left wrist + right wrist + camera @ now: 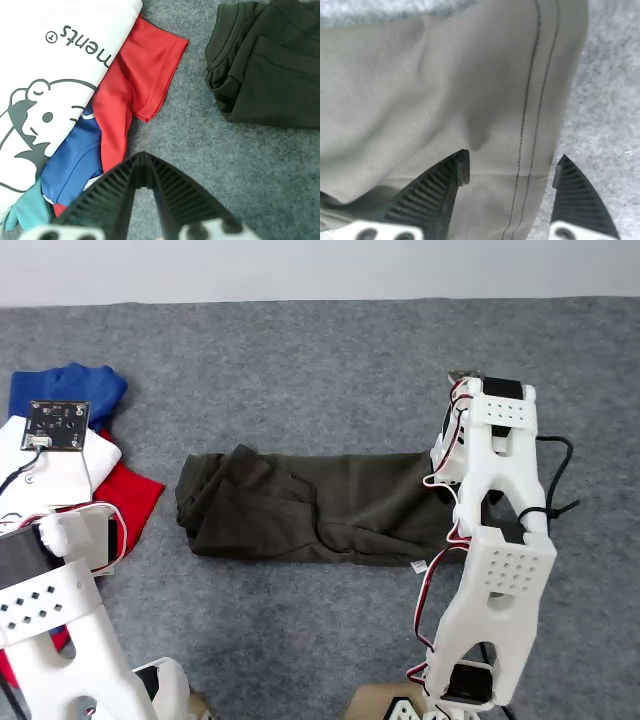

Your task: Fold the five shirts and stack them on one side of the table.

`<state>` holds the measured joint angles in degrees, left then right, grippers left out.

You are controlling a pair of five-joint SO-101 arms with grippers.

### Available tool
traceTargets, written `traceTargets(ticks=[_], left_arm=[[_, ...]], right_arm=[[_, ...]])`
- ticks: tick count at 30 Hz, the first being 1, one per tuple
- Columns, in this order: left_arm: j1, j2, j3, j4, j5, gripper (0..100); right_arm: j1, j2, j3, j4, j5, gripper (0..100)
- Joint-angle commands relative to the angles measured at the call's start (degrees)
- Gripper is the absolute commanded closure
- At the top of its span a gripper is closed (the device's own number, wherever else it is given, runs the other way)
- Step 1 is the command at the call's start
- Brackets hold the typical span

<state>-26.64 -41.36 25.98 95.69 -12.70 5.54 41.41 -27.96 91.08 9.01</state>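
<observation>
Five shirts are recorded on the grey table [300, 350]. Four of them are bunched together at the left edge. A blue shirt [65, 390] lies farthest back. A white shirt [55, 475] with a cartoon print is laid over it. A red shirt [135, 495] protrudes from beneath the white one towards the centre. A teal shirt [27, 210] is noted in the left wrist view, tucked against the blue cloth at the lower edge of the white shirt. These four are not squared up, and their edges are offset and overlapping.

The left arm [60, 620] is stationed at the near left corner, above these shirts. The left gripper [145, 160] is found clenched, its fingertips pressed together with nothing between them. It is held above bare table just beside the red sleeve.

At the centre a dark olive shirt [310, 505] is laid as a long band across the table. Its left end is bunched, and its right end passes under the right arm [495, 540]. A strip of bare table is seen between the red sleeve and the bunched end, so the two are not touching.

The right gripper [512, 170] is found released, jaws spread wide. The stitched hem of the dark olive shirt lies between them. One fingertip is placed over cloth, the other over the table at the shirt's edge. Whether the fingertips touch the cloth cannot be told.
</observation>
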Motion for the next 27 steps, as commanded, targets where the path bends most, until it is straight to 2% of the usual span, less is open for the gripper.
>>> traceTargets(ticks=[1,3,8,14,22,27], left_arm=[[0.0,-0.6,-0.1,-0.6,-0.4,100],[0.0,-0.6,-0.1,-0.6,-0.4,100],[0.0,-0.6,-0.1,-0.6,-0.4,100],[0.0,-0.6,-0.1,-0.6,-0.2,100],[0.0,-0.6,-0.2,-0.6,-0.2,100],[0.0,-0.6,-0.4,-0.6,-0.2,100]], right_arm=[[-1.2,2.4,-0.5,-1.1,0.4,72.5],[-1.8,4.6,-0.5,-0.8,0.6,74.8],[-2.1,4.8,-0.6,-1.2,0.7,91.3],[-1.2,3.3,-0.6,-1.4,0.8,98.7],[-0.5,-8.1,-0.6,0.0,1.2,98.8],[3.0,-11.1,-0.6,1.2,5.9,98.8]])
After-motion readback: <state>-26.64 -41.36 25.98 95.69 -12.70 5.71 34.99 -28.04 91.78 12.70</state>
